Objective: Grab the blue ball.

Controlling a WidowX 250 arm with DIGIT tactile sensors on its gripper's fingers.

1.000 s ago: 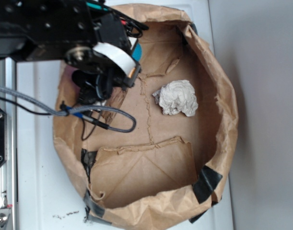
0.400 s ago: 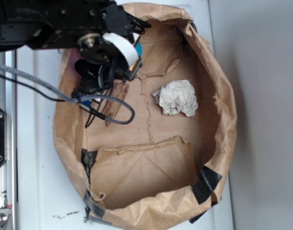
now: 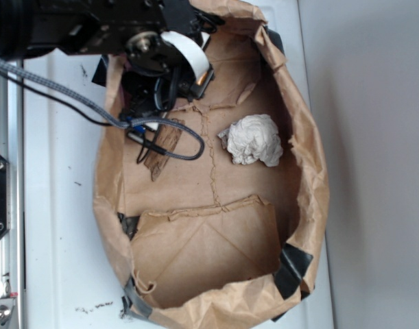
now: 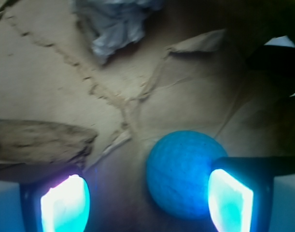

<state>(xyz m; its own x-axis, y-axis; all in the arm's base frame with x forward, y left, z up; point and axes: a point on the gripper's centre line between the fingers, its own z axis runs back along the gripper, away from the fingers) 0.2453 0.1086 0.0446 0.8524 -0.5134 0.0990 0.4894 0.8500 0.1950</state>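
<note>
Seen from the wrist camera, the gripper (image 4: 147, 203) has its two glowing fingers spread apart, one at lower left and one at lower right (image 4: 230, 200), with a wide gap between them. The blue ball (image 4: 183, 174) sits on the paper floor inside that gap, off-centre — right up against the right finger, though whether they touch cannot be told, and well clear of the left one. Nothing is clamped. Just left of the ball a torn, darker flap of paper (image 4: 38, 145) lies flat on the floor, and cracked creases run across the brown surface beyond it. Farther off, at the top of the wrist view, is the crumpled white paper wad (image 4: 116, 24), apart from the ball. In the exterior view, the black robot arm (image 3: 120, 34) reaches in over the upper left rim of a wide, shallow brown paper bag (image 3: 312, 171) — its body and a looping grey cable (image 3: 175, 147) hide the ball completely from this angle. The white wad (image 3: 254, 139) rests near the middle of the bag's floor, to the right of the arm. Black tape (image 3: 291, 267) patches the bag's lower rim. The bag lies on a white tabletop (image 3: 58, 240).
</note>
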